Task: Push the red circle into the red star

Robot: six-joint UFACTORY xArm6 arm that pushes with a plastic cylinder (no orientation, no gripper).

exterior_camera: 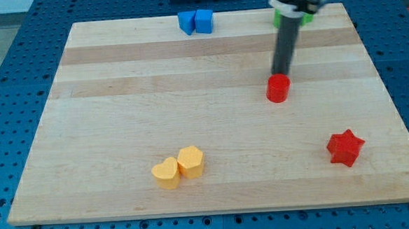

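Camera view: a pale wooden board (121, 133) on a blue perforated table (6, 69). The arm ends in a straight dark rod with no pincer, so no open or closed state applies. My tip (281, 74) sits at the upper edge of the red circle (278, 89), apparently touching it on the side toward the view's top. The red star (345, 148) lies well apart from the circle, toward the view's lower right. Two blue blocks (195, 22), touching each other, stand at the board's top edge; their exact shapes are hard to tell. Two green blocks are mostly hidden behind the arm at the top right. A yellow heart (166, 172) and a yellow hexagon-like block (191, 161) touch at the lower centre-left. No brands, labels or writing can be read.
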